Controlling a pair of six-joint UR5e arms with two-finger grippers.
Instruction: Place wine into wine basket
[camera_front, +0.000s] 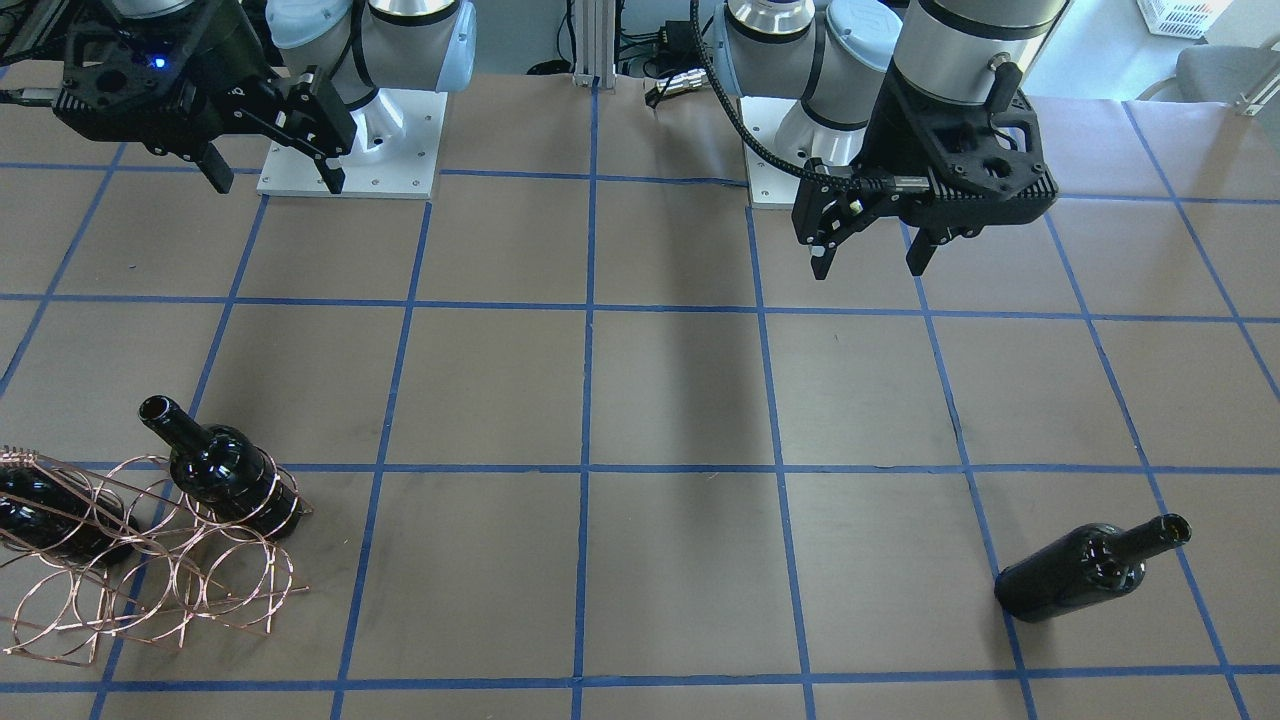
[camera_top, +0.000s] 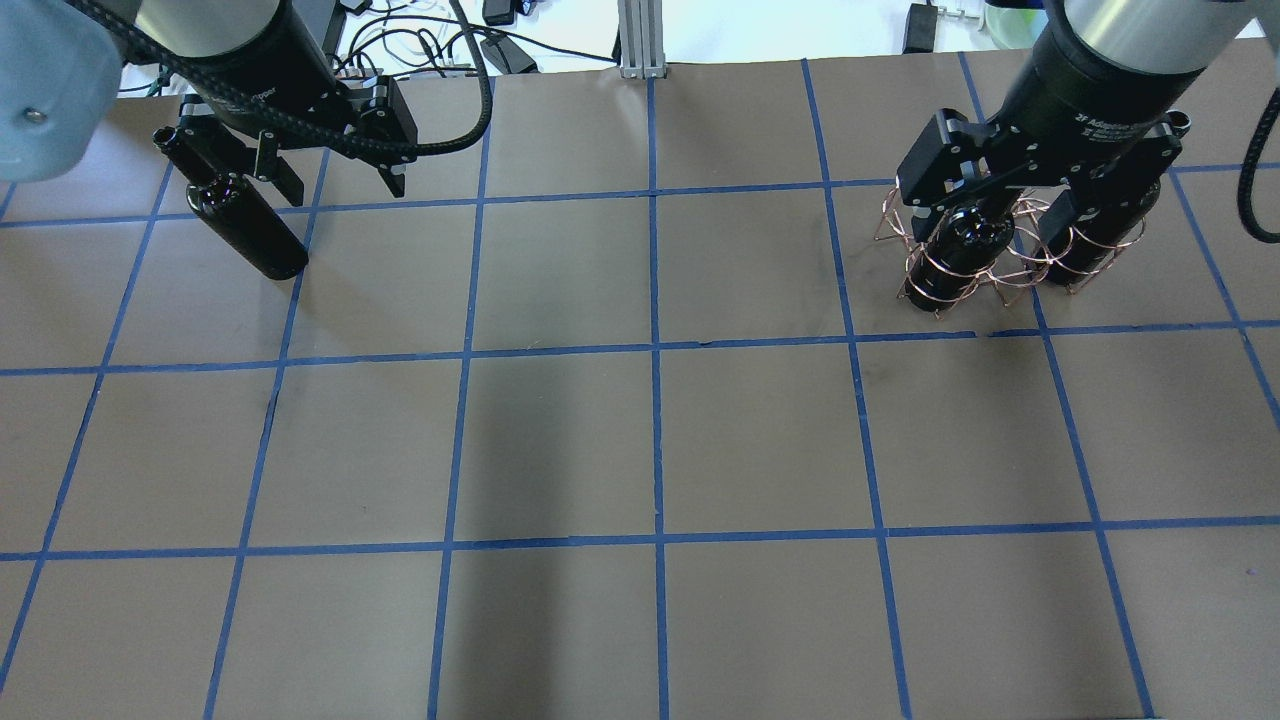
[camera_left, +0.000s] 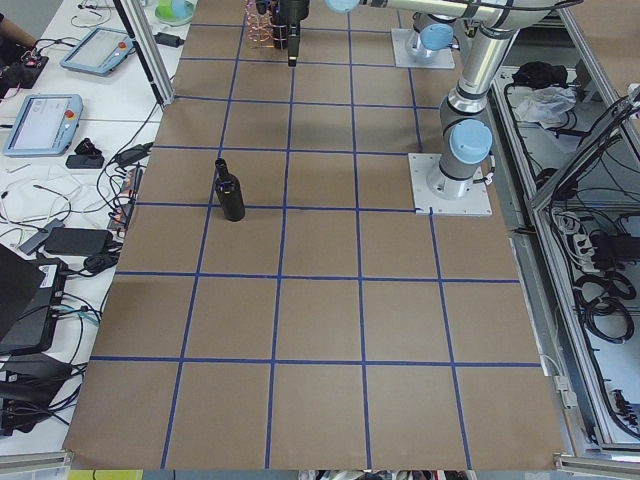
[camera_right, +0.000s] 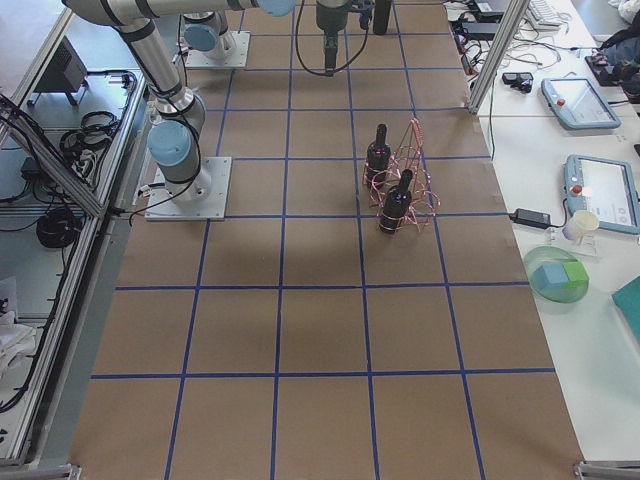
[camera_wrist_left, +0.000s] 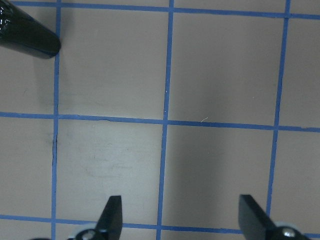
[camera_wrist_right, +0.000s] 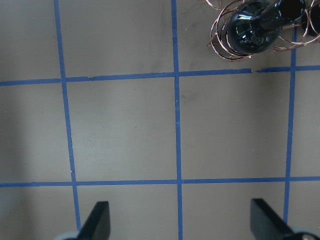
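Observation:
A loose black wine bottle (camera_front: 1085, 572) stands upright on the brown table, on my left side; it also shows in the overhead view (camera_top: 243, 222) and at the top left of the left wrist view (camera_wrist_left: 27, 35). The copper wire wine basket (camera_front: 150, 575) stands on my right side and holds two black bottles (camera_front: 228, 472) (camera_front: 45, 512). My left gripper (camera_front: 870, 255) is open and empty, high above the table, apart from the loose bottle. My right gripper (camera_front: 275, 172) is open and empty, raised on the robot's side of the basket (camera_wrist_right: 220, 35).
The table is brown paper with a blue tape grid (camera_top: 655, 350). The arm bases stand on white plates (camera_front: 350, 150) at the robot's edge. Tablets and cables lie on side benches (camera_left: 60, 120) beyond the table's far edge.

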